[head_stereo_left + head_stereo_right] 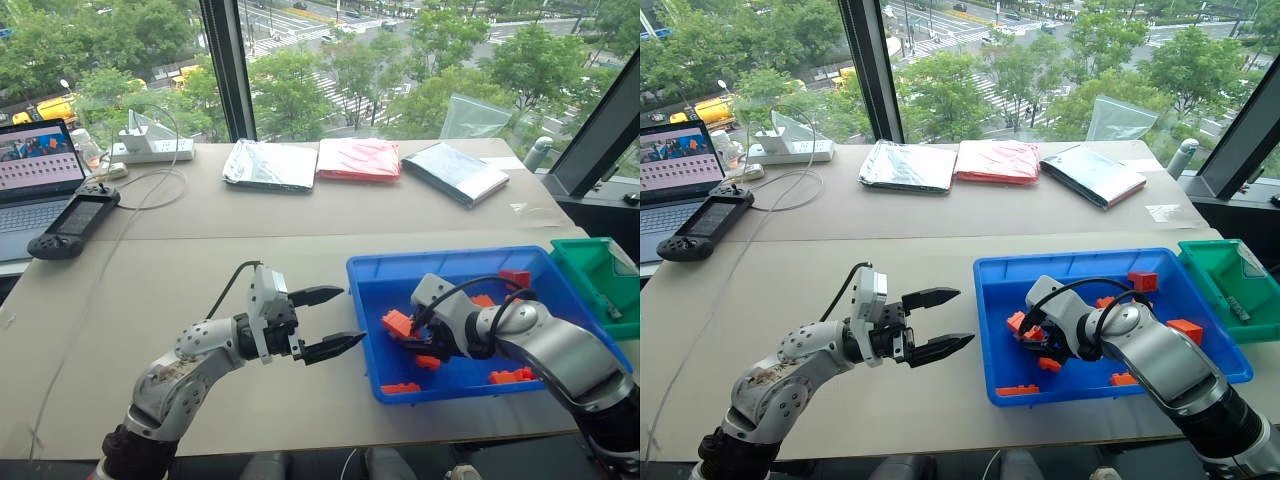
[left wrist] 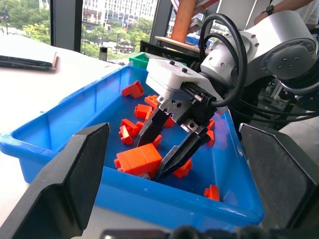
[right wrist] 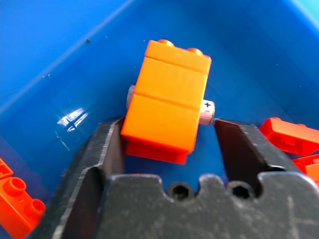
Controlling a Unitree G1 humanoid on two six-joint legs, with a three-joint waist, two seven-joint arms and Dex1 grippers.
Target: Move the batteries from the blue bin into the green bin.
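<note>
We see our right tool (image 2: pixel 167 162) inside the wide shallow bright-blue plastic bin (image 1: pixel 372 272), fingers astride an orange toy brick (image 3: pixel 167 102) (a whitish-silver cylindrical battery (image 3: pixel 207 111) beneath it), left tool (image 1: pixel 328 322) beside that bin, fingers apart.

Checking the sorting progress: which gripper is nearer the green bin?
Right. The right gripper is inside the blue bin beside the green bin; the left gripper hovers just outside the blue bin's left edge.

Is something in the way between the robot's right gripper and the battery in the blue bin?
Yes. An orange brick lies right on top of the battery in the blue bin, just ahead of the right gripper. Only the battery's two ends peek out from under it.
</note>
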